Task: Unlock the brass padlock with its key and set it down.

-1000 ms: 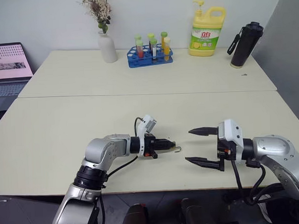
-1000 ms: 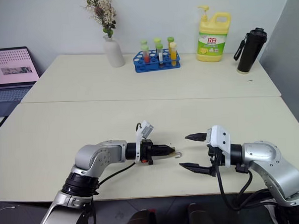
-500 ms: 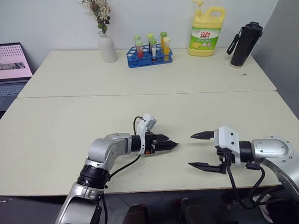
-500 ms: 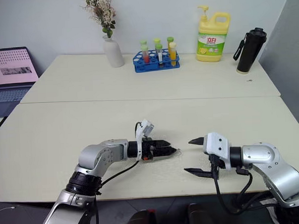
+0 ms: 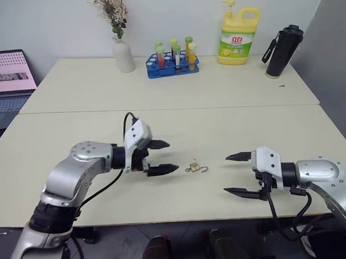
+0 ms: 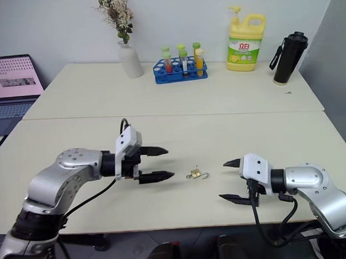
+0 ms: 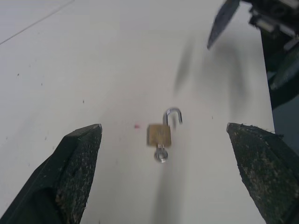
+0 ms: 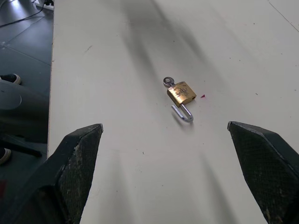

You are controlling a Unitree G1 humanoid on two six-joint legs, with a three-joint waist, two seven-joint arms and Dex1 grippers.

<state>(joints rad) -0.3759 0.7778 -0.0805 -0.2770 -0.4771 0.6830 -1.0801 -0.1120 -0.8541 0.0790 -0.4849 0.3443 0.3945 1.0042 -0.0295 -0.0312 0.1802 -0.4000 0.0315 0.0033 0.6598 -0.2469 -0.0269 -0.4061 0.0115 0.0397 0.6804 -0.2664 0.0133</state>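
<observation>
padlock [image 5: 193, 166]: golden brass, silvery shackle | key [image 8: 167, 82]: silvery | table [image 5: 76, 139]: cream | detergent bottle [image 5: 238, 36]: yellow

At the upper right of the frame, the yellow detergent bottle [image 5: 238, 36] carries a green label with two red Chinese characters, "立白"; its smaller print is too small to read.

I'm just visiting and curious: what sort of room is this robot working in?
Probably a lab or office workroom: pale tables pushed together, a rack of coloured test tubes, a laptop to one side, and a dish soap jug by the wall.
</observation>
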